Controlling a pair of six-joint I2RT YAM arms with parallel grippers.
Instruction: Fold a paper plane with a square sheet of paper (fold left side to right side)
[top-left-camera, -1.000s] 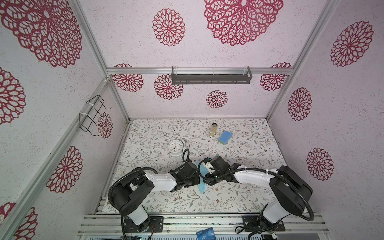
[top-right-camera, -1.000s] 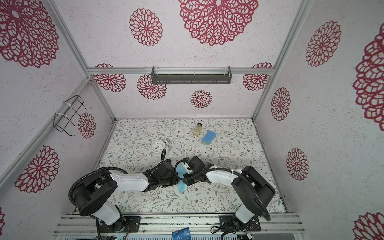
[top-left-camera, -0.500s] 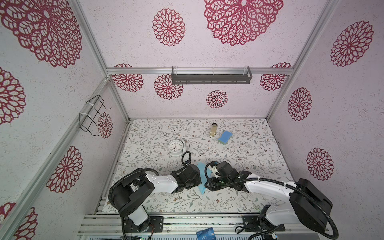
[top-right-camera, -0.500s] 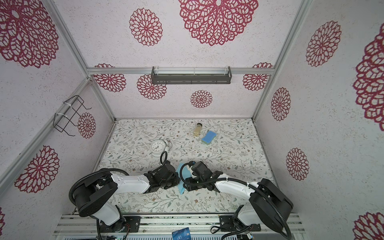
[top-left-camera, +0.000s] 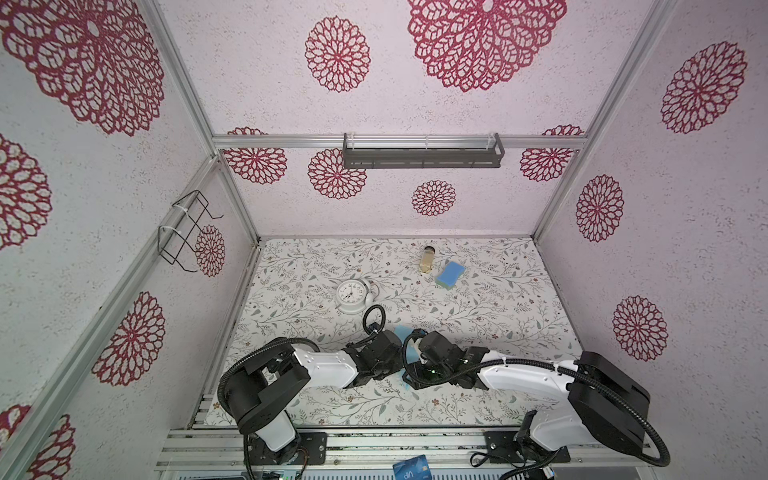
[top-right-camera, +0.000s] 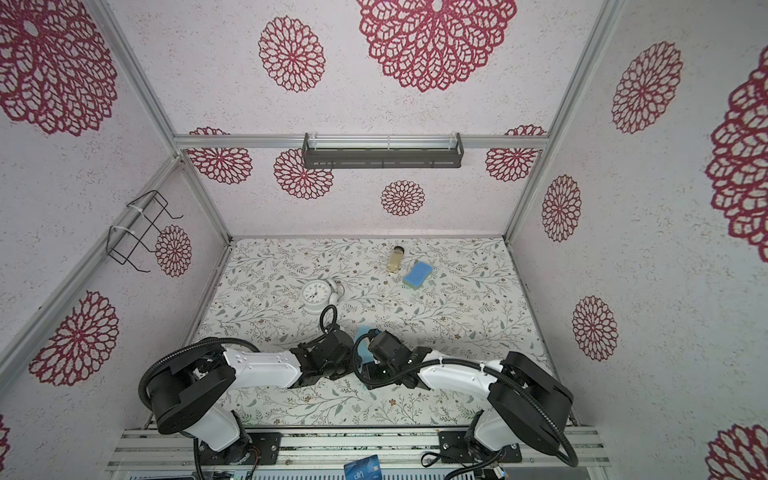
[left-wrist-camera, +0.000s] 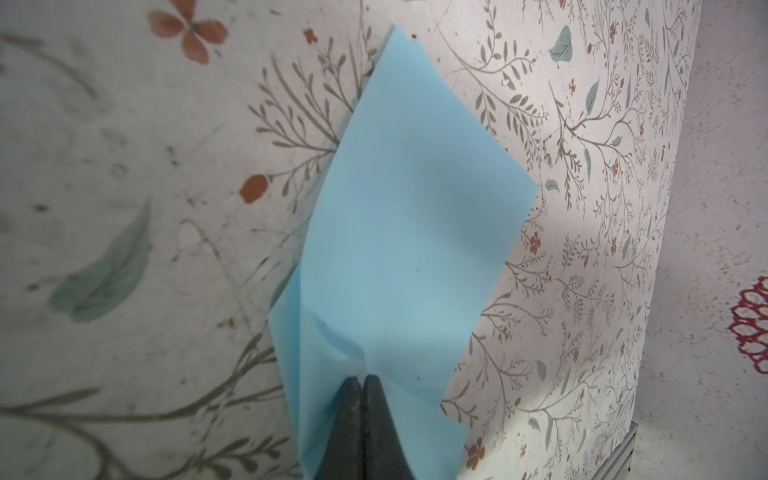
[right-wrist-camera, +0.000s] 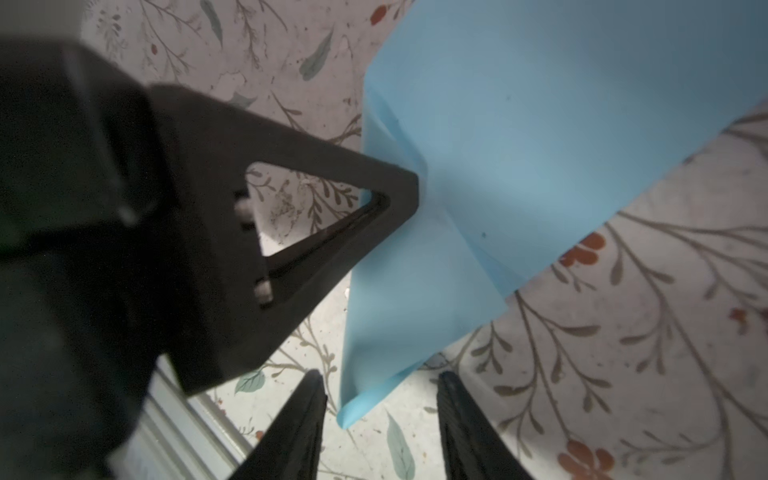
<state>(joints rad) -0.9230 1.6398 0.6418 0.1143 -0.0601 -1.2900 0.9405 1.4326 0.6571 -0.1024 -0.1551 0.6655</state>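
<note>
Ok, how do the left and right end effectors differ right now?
The left end effector is shut, pinched on the light blue paper; the right end effector stands open. The left end effector holds the paper; the right end effector only straddles one corner of it, not closed on it. Both are black and meet at the same sheet.

My enclosure has pale textured walls (top-left-camera: 257, 83) printed with crimson rosettes, joined by aluminium rails (top-left-camera: 291, 141). A dark grey shelf (top-left-camera: 422, 158) is mounted on the rear rail. A black wire rack (top-left-camera: 185, 232) hangs on a side wall. My counter (top-left-camera: 498, 316) carries a pale floral-sprig covering.
</note>
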